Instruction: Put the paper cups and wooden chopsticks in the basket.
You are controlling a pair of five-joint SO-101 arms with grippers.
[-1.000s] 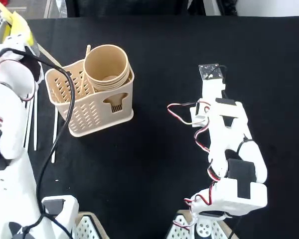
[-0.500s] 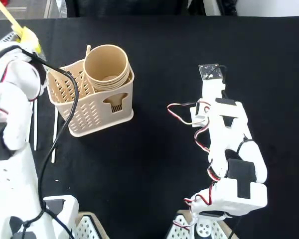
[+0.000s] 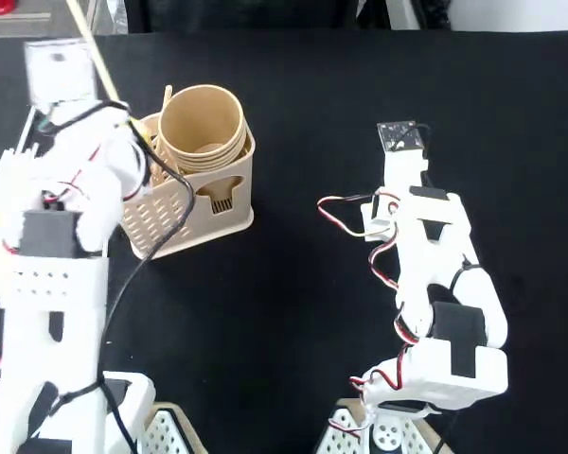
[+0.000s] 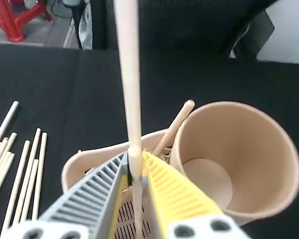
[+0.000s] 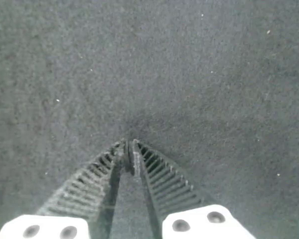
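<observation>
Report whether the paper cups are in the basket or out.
In. The stacked paper cups stand upright inside the basket, their rims rising above its wall.

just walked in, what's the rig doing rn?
The left pincer is shut on a wooden chopstick, holding it over the basket. The stacked paper cups sit in the basket, with another chopstick leaning beside them. Several loose chopsticks lie on the table next to the basket. The right pincer is shut on nothing, over bare black table.
</observation>
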